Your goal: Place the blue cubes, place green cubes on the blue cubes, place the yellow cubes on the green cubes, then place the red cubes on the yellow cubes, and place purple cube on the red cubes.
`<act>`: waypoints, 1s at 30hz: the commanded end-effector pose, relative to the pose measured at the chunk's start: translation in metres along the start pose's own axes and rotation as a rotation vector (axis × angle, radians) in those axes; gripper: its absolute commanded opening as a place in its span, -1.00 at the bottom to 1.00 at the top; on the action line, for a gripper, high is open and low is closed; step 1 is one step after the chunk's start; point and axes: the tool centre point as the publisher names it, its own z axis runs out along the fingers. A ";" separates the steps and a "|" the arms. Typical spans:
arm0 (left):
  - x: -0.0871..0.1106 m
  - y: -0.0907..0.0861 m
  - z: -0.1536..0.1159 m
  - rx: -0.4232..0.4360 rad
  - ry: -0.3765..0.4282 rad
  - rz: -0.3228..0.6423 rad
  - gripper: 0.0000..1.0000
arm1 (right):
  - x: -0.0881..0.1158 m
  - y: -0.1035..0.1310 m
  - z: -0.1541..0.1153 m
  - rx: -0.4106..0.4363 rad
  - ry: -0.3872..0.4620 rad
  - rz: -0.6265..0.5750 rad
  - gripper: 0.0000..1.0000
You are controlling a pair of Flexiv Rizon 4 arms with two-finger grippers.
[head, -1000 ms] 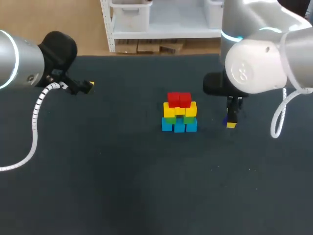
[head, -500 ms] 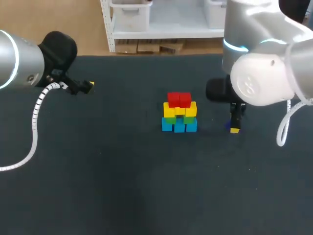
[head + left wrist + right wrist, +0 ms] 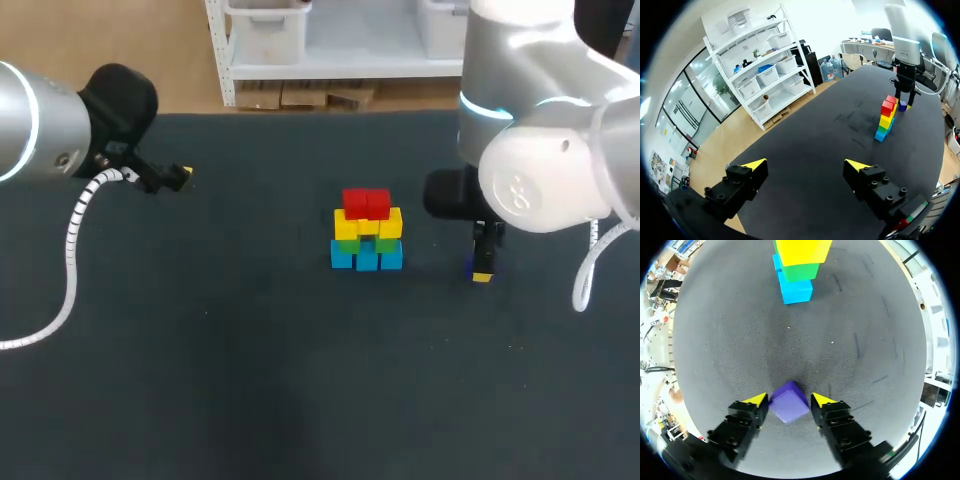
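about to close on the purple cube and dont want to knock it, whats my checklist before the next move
1. purple cube between the right tool's fingers: ok.
2. Both fingers touching it: not ok, a slim gap shows beside one.
3. Cube faces square to the fingers: not ok, it looks turned.
4. red cubes top the stack, nothing on them: ok.
5. left tool open, far from the stack: ok.

Blue cubes (image 3: 366,257) on the surface, green cubes (image 3: 366,243) on them, then yellow cubes (image 3: 367,223), red cubes (image 3: 366,203) topmost. Purple cube (image 3: 788,402) flat on surface, near stack.
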 end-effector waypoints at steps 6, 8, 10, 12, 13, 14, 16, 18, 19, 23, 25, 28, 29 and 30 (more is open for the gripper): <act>0.000 0.001 0.001 0.005 -0.003 0.001 1.00 | 0.011 -0.002 -0.010 0.055 -0.068 -0.051 1.00; 0.000 0.001 0.001 0.005 -0.003 0.001 1.00 | 0.010 -0.002 -0.013 0.075 -0.079 -0.119 1.00; 0.000 0.001 0.001 0.005 -0.003 0.001 1.00 | 0.009 -0.002 -0.015 0.084 -0.097 -0.186 1.00; 0.000 0.001 0.001 0.005 -0.003 0.001 1.00 | 0.008 0.001 -0.019 0.089 -0.103 -0.249 1.00; 0.000 0.001 0.001 0.005 -0.003 0.001 1.00 | 0.008 0.003 -0.021 0.094 -0.103 -0.277 1.00; 0.000 0.001 0.001 0.005 -0.003 0.001 1.00 | 0.008 0.004 -0.022 0.094 -0.097 -0.305 1.00; 0.000 0.001 0.001 0.005 -0.003 0.001 1.00 | 0.008 0.006 -0.023 0.077 -0.077 -0.336 1.00; 0.000 0.001 0.001 0.005 -0.003 0.001 1.00 | 0.008 0.007 -0.022 0.072 -0.093 -0.373 1.00; 0.000 0.001 0.001 0.005 -0.003 0.001 1.00 | 0.008 0.007 -0.022 0.070 -0.096 -0.381 1.00; 0.000 0.001 0.001 0.005 -0.003 0.001 1.00 | 0.007 0.008 -0.020 0.067 -0.093 -0.395 1.00; 0.000 0.001 0.001 0.005 -0.003 0.001 1.00 | 0.004 0.008 -0.019 0.065 -0.089 -0.414 1.00; 0.000 0.001 0.001 0.005 -0.003 0.001 1.00 | 0.000 0.008 -0.017 0.060 -0.095 -0.433 1.00; 0.000 0.001 0.001 0.005 -0.003 0.001 1.00 | -0.001 0.008 -0.016 0.056 -0.095 -0.440 1.00; 0.000 0.001 0.001 0.005 -0.003 0.001 1.00 | -0.002 0.008 -0.015 0.049 -0.094 -0.451 1.00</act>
